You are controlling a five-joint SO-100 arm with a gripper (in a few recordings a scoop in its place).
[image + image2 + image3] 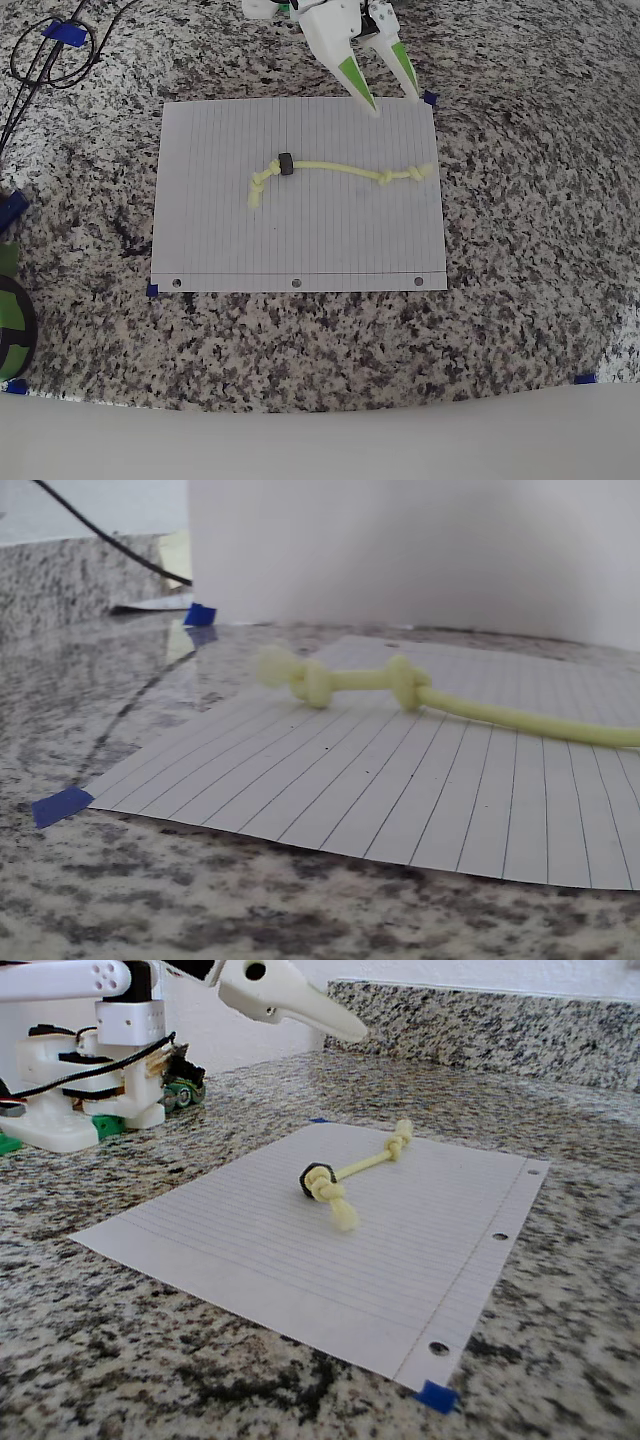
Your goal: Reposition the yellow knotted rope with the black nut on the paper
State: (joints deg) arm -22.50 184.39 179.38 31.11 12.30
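The white lined paper (pixel 300 240) lies flat on the granite counter, its punched holes along the near edge in the overhead view. The yellow knotted rope (pixel 340 168) stretches across the paper's upper middle, and the black nut (pixel 285 165) sits near its left end. My gripper (pixel 391 100) hovers over the paper's far right corner, open, with nothing between its green-and-white fingers. The wrist view looks low along the paper (pixel 400 790) at the rope's (pixel 400 685) knotted right end. From the side, the nut (pixel 318 1178) stands on edge beside a knot, and the rope (pixel 365 1165) runs behind it.
Black cables (pixel 55 50) loop at the counter's far left corner. Blue tape bits (pixel 430 98) mark the paper's corners. A green-and-black object (pixel 10 320) sits at the left edge. The arm's white base (pixel 70 1100) stands left of the paper; a granite backsplash (pixel 500 1030) rises behind.
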